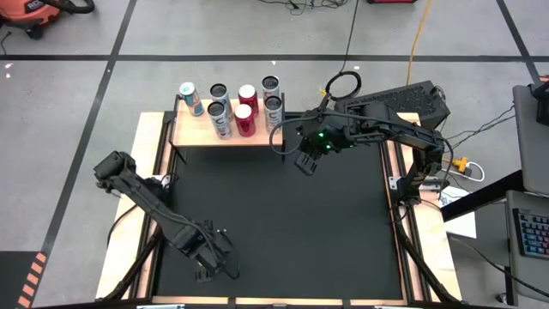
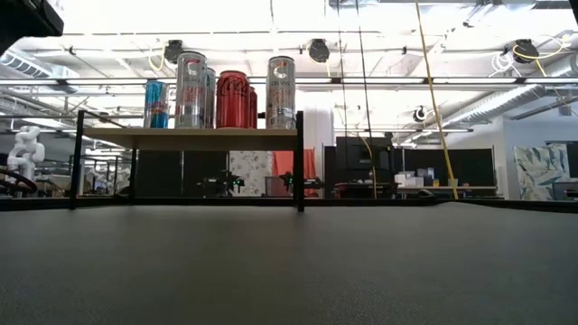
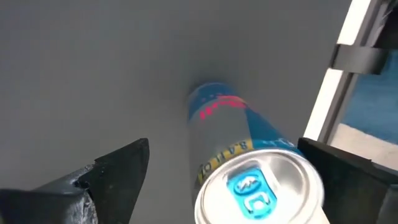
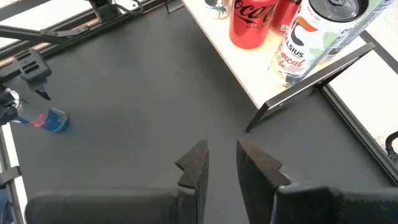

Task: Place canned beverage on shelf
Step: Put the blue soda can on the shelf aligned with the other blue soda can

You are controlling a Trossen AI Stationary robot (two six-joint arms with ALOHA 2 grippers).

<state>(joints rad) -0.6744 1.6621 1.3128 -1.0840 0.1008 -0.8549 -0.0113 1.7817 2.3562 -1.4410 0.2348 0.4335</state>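
Seven cans on the shelf: counted in the high view as two rows on the light-wood shelf (image 1: 227, 133), which is raised on thin black legs at the far edge of the black table (image 1: 283, 223).
Back row: a blue-and-silver can (image 1: 190, 99), a dark-topped can (image 1: 218, 93), a red can (image 1: 248, 94) and a silver can (image 1: 271, 87) are seen side by side.
Front row: a silver can (image 1: 221, 118), a red Coca-Cola can (image 1: 244, 120) and a white Celsius can (image 1: 274, 112) are seen; the Celsius can is set at the shelf's right end, just beside the black corner leg.
Eighth can: a blue-and-silver beverage can (image 3: 249, 162) is found standing upright on the table mat near the front left, its pull-tab end turned toward the left wrist camera.
Left gripper (image 1: 206, 256): it is placed low at the front left of the table; its jaws are spread wide on either side of the standing can, and no contact with the can can be made out.
Right gripper (image 1: 307, 160): it is held above the mat just in front of the shelf's right end; its jaws are drawn nearly together with a narrow gap, and nothing is held between them.
Low view: the shelf and its cans are seen level against the room's ceiling lights; neither gripper is shown there.
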